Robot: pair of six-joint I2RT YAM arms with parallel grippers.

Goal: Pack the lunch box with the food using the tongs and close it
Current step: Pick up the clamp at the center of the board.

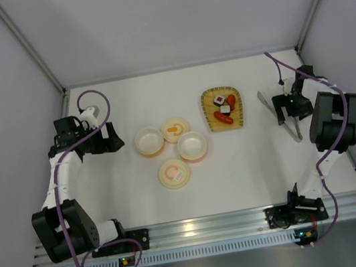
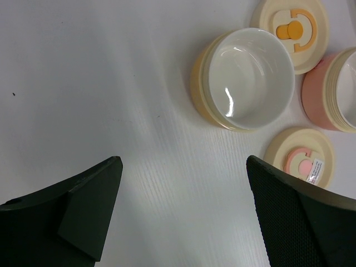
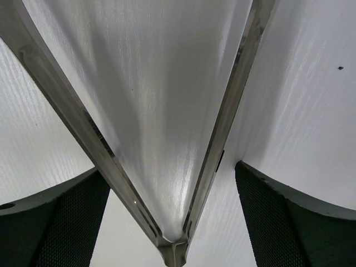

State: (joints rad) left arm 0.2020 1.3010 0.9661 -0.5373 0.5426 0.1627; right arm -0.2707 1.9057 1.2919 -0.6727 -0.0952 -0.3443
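Note:
The silver tongs (image 1: pixel 296 132) lie on the table at the right, their joined end nearest the wrist camera (image 3: pixel 222 128). My right gripper (image 1: pixel 288 114) (image 3: pixel 172 169) stands open astride both arms near that joint, a finger outside each arm. The food sits on the woven yellow tray (image 1: pixel 208 98): a red sausage (image 1: pixel 224 119), two sushi rolls (image 1: pixel 219 100) and an orange-red piece (image 1: pixel 231 100). The lunch box lies in parts: a yellow bowl (image 1: pixel 149 141) (image 2: pixel 247 78) and a pink bowl (image 1: pixel 192 146) (image 2: pixel 334 89), both empty. My left gripper (image 1: pixel 113 144) (image 2: pixel 183 161) hangs open left of the yellow bowl.
Two cream lids lie flat beside the bowls, one with an orange handle (image 1: pixel 175 129) (image 2: pixel 292 30), one with a pink handle (image 1: pixel 174 173) (image 2: pixel 303 161). Grey walls close the table at back and sides. A metal rail runs along the near edge (image 1: pixel 206 227).

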